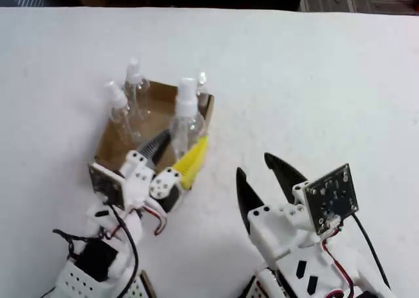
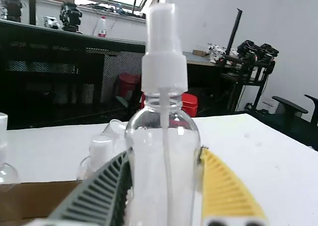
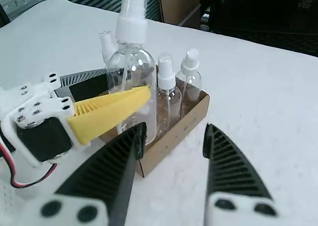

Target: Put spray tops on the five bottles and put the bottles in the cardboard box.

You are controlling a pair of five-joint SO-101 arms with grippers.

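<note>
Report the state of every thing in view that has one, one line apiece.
Brown cardboard box, open on top, partly filled.
Left end effector with grey and yellow fingers, shut, loaded.
Clear plastic bottle with white spray top, upright, capped, clamped in that end effector just inside the box's edge.
Three other clear bottles, upright in the box, spray tops on.
Right end effector with black fingers, open, empty.

Bright, even light; faint soft shadows
</note>
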